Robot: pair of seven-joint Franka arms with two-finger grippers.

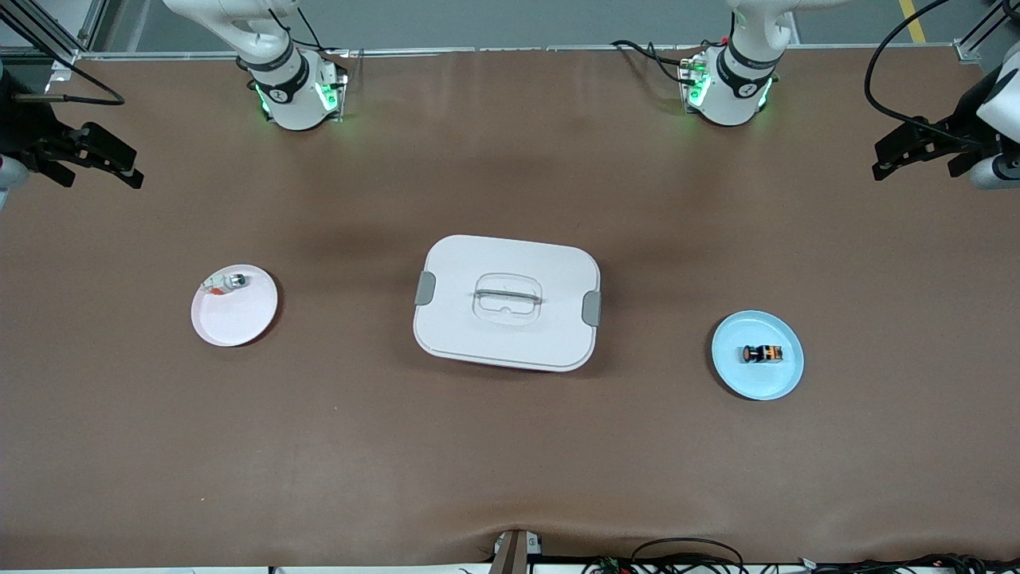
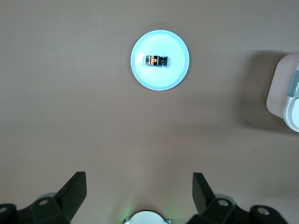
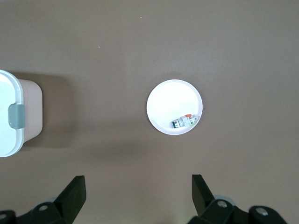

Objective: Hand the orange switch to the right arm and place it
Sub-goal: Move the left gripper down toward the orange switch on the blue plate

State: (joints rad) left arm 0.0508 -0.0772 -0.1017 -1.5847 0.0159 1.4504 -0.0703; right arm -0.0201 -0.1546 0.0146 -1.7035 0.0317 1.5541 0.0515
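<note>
The orange switch (image 1: 763, 353), a stubby black body with orange on it, lies on its side on a light blue plate (image 1: 757, 381) toward the left arm's end of the table. It also shows in the left wrist view (image 2: 155, 60) on the blue plate (image 2: 160, 78). My left gripper (image 1: 891, 155) hangs open and empty high over the left arm's end of the table, apart from the plate; its own view shows it (image 2: 139, 182) wide open. My right gripper (image 1: 119, 163) is open and empty over the right arm's end, also seen in its own view (image 3: 138, 183).
A white lidded box (image 1: 454, 319) with grey clips and a handle stands mid-table. A white plate (image 1: 239, 319) toward the right arm's end holds a small white-and-silver part with red bits (image 1: 225, 282); both show in the right wrist view, plate (image 3: 166, 100) and part (image 3: 184, 122).
</note>
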